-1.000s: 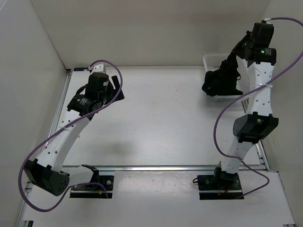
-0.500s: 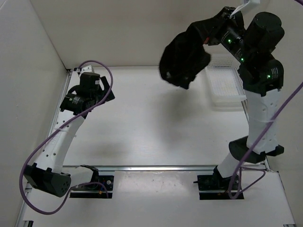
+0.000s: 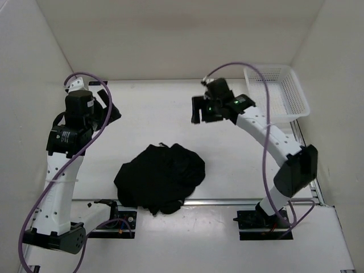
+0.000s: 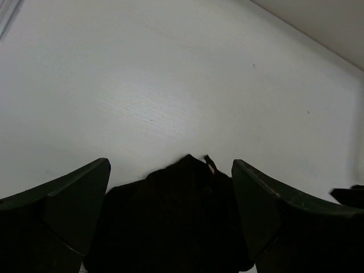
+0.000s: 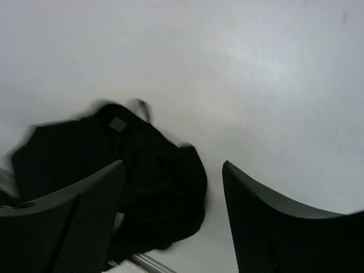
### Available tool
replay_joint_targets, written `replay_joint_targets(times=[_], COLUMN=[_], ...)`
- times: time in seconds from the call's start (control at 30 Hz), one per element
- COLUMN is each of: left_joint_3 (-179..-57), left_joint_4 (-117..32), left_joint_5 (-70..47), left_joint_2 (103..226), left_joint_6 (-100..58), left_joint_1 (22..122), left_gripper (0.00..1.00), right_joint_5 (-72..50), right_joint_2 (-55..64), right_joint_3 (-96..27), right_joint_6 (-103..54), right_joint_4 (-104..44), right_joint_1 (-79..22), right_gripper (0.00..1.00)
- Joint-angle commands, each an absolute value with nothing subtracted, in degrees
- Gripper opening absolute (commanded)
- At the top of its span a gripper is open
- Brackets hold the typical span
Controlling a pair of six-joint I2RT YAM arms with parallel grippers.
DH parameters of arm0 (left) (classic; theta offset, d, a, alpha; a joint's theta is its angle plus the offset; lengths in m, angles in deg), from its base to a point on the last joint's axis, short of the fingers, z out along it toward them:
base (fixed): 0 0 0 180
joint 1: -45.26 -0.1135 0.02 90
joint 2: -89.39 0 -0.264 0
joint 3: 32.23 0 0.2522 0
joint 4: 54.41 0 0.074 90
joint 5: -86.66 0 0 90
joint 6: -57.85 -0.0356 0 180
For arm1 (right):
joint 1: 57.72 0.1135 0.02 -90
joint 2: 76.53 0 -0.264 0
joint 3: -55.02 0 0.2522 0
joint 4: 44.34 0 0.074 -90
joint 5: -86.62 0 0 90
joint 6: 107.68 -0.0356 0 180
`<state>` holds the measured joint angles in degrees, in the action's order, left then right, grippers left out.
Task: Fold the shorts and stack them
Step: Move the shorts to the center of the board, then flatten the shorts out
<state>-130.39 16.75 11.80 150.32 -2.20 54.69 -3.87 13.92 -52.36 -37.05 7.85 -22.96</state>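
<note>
- While my left gripper point(image 4: 170, 166) and right gripper point(image 5: 173, 166) both hang wide open with nothing between their jaws, each looks down on the shorts point(image 3: 161, 177).
- I judge the step in hand to be spreading the heap flat before any fold.
- To do it well, I should find the waistband, pinch it at two points well apart, one per gripper, then lift and drag so the legs trail out straight.
- Grabbing mid-pile would likely catch several layers and bunch it more.
- The shorts lie crumpled on the table point(image 3: 170, 114), nearer my left base, their near side lapping over the rail point(image 3: 227, 201), well apart from the basket point(image 3: 270, 68).
- They are plain black, soft and deeply creased; I cannot tell legs from waist.
</note>
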Motion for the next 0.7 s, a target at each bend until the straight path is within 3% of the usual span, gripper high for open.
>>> replay_joint_targets(times=[0.0,0.17,0.33,0.5,0.67], left_joint_3=[-128.0,-118.3,-105.1,-102.9,-103.5], left_joint_4=[18.5,20.0,15.6,12.3,10.3], left_joint_5=[3.5,-6.0,-7.5,0.2,5.2], left_joint_2=[149.9,151.9,155.1,162.3,167.5], left_joint_6=[-4.9,-3.2,6.7,11.0,10.7], left_joint_1=[54.5,61.5,74.2,75.6,68.8], left_gripper=[1.00,0.87,0.93,0.95,1.00], right_joint_5=[2.8,3.4,3.4,-1.6,-3.7], right_joint_2=[11.7,7.3,3.9,3.4,6.7], right_joint_3=[-48.0,-41.5,-32.1,-26.4,-24.7], right_joint_6=[-38.1,-40.9,-43.6,-44.1,-43.0], right_joint_4=[12.1,11.1,9.8,8.4,9.3], right_joint_1=[-22.8,-24.6,-24.6,-23.1,-12.3], right_gripper=[0.78,0.78,0.78,0.76,0.98])
